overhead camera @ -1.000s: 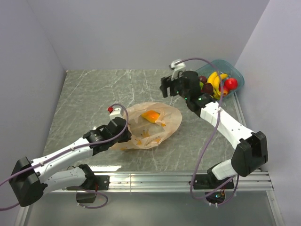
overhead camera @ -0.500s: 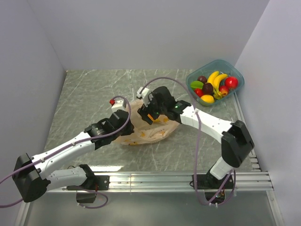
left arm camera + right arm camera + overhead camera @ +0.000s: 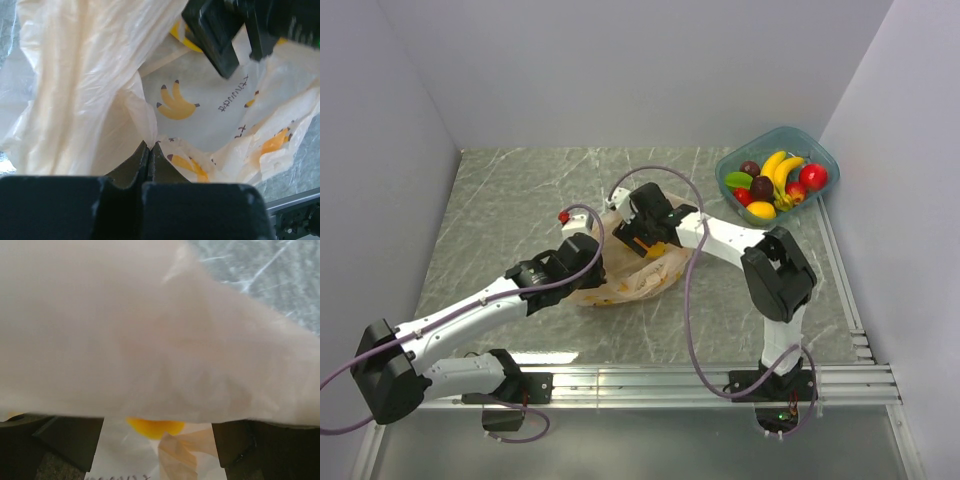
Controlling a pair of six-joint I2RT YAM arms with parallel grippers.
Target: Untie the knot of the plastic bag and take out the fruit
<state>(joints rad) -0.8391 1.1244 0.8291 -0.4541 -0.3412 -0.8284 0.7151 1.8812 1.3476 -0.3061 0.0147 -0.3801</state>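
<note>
The bag lies mid-tabletop, between the 2 arms. The left pincer is at the bag's left edge, clenched on a fold of the thin plastic. The left wrist view shows that fold bunching out from between the closed tips. The right pincer is at the bag's far side, over its upper part, jaws wide, released and holding nothing. From above, a patch of orange shows at that pincer. The right wrist view gives more: pale plastic drapes across most of the picture, and below it an orange fruit shows between the 2 spread fingers, touching neither as far as I can see. The left wrist view shows the banana prints on the bag and the right pincer's dark fingers entering from the top. A teal tub of colourful produce stands well apart in the far right corner, seen only from above. I cannot make out the knot in any view.
</note>
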